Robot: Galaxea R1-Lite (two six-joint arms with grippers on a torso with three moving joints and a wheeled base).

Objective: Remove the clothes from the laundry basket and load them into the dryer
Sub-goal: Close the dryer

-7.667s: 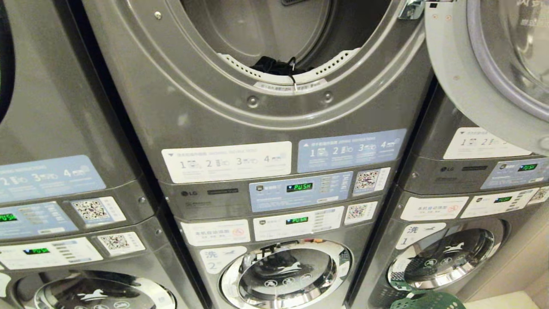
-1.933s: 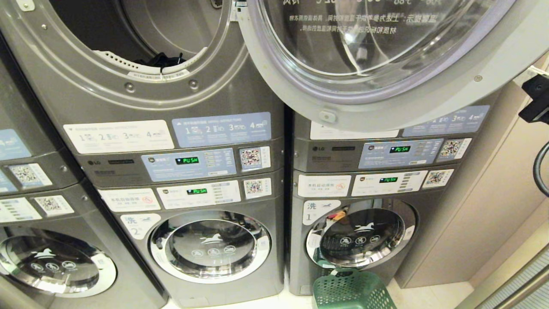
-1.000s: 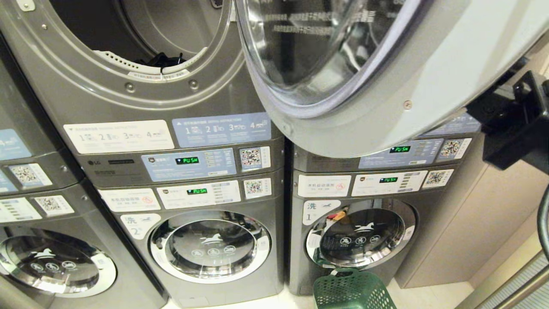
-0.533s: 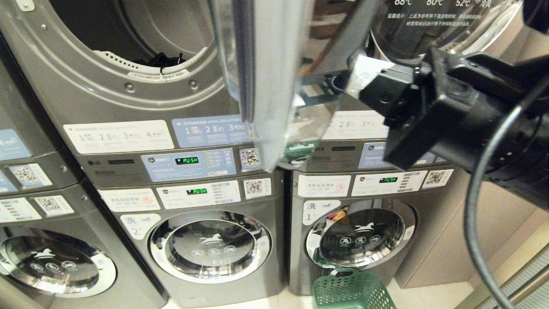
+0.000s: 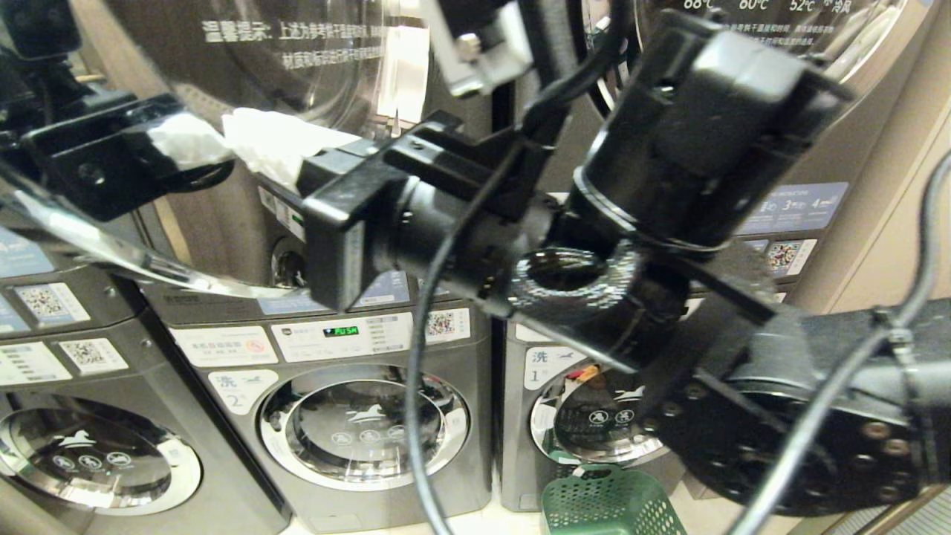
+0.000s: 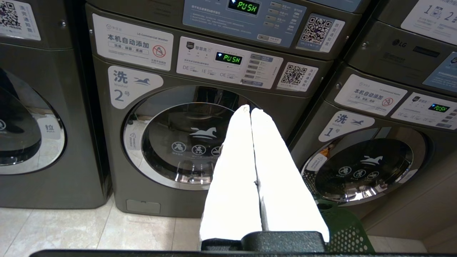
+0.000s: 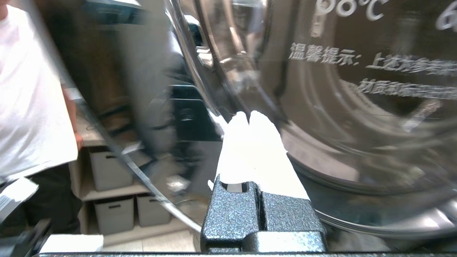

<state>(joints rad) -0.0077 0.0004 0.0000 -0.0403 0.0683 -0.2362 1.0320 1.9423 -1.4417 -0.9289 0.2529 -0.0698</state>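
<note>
The right pincer (image 5: 252, 148) is closed on nothing, its white-taped tips pressed against the glass of the dryer door (image 5: 297, 67), which is swung across the dryer's opening. The right arm (image 5: 669, 245) fills most of the head view. The left pincer (image 6: 250, 110), also closed and empty, hangs low before a washer (image 6: 192, 142). The green basket (image 5: 602, 505) stands on the floor by the right-hand washer (image 5: 587, 416); its contents cannot be seen.

Warm indoor light falls evenly. The dryer door glass (image 7: 357, 89) is motion-blurred and full of reflections, the washer door rims (image 5: 364, 427) glint, and the white fingertips (image 6: 246, 171) look overexposed.
</note>
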